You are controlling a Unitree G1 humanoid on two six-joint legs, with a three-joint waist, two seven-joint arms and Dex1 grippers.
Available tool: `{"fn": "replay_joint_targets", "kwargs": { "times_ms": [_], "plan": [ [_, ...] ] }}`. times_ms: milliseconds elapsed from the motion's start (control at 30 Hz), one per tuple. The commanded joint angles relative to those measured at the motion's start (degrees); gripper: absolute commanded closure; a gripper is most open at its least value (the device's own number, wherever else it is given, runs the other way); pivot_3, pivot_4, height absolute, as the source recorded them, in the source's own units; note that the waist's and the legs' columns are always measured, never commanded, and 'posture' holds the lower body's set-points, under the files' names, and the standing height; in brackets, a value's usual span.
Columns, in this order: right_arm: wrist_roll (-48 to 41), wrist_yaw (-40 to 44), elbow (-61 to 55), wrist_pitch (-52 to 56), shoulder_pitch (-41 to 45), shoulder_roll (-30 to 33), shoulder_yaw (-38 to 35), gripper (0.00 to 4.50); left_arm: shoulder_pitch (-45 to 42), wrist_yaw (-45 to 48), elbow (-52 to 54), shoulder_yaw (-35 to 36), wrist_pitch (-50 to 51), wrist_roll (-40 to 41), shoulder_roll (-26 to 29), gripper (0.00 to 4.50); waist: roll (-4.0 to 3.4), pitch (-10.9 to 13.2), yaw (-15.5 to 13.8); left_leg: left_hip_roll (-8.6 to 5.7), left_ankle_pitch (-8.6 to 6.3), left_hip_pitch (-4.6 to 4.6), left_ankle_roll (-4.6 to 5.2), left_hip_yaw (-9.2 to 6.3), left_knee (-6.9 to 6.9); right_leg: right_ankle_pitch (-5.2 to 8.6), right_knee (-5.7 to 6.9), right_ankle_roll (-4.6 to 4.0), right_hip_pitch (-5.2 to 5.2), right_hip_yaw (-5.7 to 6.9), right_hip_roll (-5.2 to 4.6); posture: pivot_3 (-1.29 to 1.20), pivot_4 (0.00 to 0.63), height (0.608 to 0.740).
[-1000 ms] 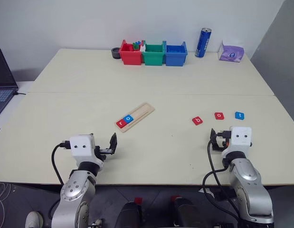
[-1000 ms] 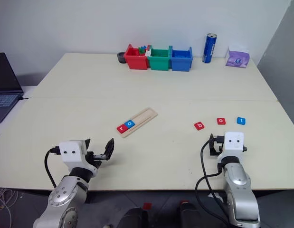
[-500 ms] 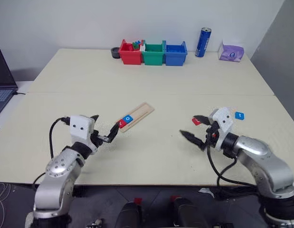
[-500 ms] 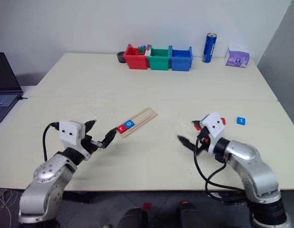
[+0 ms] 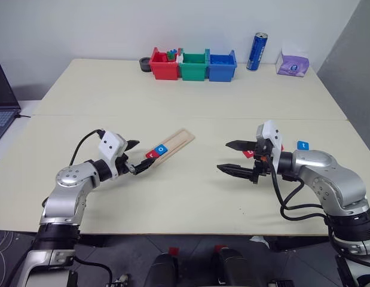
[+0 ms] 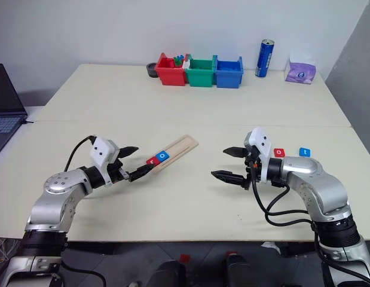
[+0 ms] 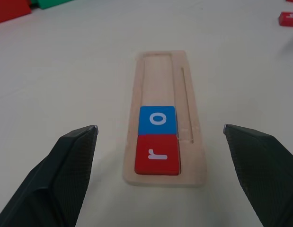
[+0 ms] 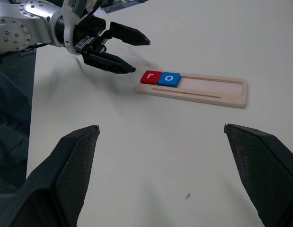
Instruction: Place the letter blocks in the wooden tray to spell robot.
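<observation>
Two-armed assembly of the word "robot", shown with two letters set. The wooden tray (image 5: 171, 145) lies aslant near the middle of the counter (image 5: 190, 95). At the tray's near end sit a red "r" block (image 7: 157, 154) and a blue "o" block (image 7: 157, 119), touching each other; the rest of the groove is bare.

The left claw (image 5: 135, 156) hovers just beside the tray's near end, its two black fingers spread wide and holding nothing. The right claw (image 5: 237, 156) points toward the tray from well apart, its jaws likewise wide apart and empty.

Of the loose letter blocks, a red block (image 6: 280, 152) and a blue block (image 5: 302, 145) lie on the counter beyond the right arm; another red block (image 5: 248, 153) shows partly behind the right claw. The first two read "o" and "t"; the third is a "b".

Handling, as a judgement: the blocks look thin, rigid and light, with smooth faces, so they should not deform but may skid on the counter or tip when pinched. The best hold seems to be across two opposite edges, fingers coming from above. The tray, also light and unfixed, may shift if nudged; the left claw appears placed to steady it.

At the far edge stand three plastic bins (image 5: 193, 65), a blue can (image 5: 255, 52) and a tissue pack (image 5: 291, 64).
</observation>
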State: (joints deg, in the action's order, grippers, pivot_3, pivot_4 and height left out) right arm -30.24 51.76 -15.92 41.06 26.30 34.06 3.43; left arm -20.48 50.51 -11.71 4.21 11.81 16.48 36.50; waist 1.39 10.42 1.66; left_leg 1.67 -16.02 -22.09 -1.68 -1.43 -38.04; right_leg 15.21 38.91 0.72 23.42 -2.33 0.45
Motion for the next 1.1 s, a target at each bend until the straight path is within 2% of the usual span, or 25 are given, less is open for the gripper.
{"fn": "replay_joint_targets", "kwargs": {
  "times_ms": [33, 367, 1100],
  "plan": [
    [0.14, -1.09, -1.22, -1.34, 0.85, -0.11, -1.18, 0.02, -3.3, 1.4, -3.31, -0.07, -2.76, -0.61, -0.37, 0.0, 0.0, 0.0, 0.0, 0.0, 0.0, -0.01, 0.0, -0.01, 0.0, 0.0, 0.0, 0.0, 0.0, 0.01, 0.0, 0.0, 0.15, 0.74],
    [-0.87, -2.95, -3.31, -0.47, 0.12, 0.17, -1.58, 0.02, -11.43, 6.46, -17.43, -2.69, -6.12, -3.15, -2.5, 0.0, 0.0, 0.0, 0.01, -0.03, 0.0, -0.01, 0.0, 0.0, -0.01, 0.0, 0.04, 0.01, 0.01, 0.07, 0.01, 0.0, 0.15, 0.74],
    [-1.5, -5.81, -4.4, 0.66, 0.91, -0.41, -1.89, 0.02, -15.09, 7.73, -32.08, -4.58, -14.83, -8.94, -5.57, 0.0, 0.0, 0.0, 0.0, -0.03, 0.0, 0.0, 0.0, 0.0, -0.03, -0.01, 0.09, 0.0, 0.03, 0.07, 0.01, 0.0, 0.15, 0.74]
  ]
}}
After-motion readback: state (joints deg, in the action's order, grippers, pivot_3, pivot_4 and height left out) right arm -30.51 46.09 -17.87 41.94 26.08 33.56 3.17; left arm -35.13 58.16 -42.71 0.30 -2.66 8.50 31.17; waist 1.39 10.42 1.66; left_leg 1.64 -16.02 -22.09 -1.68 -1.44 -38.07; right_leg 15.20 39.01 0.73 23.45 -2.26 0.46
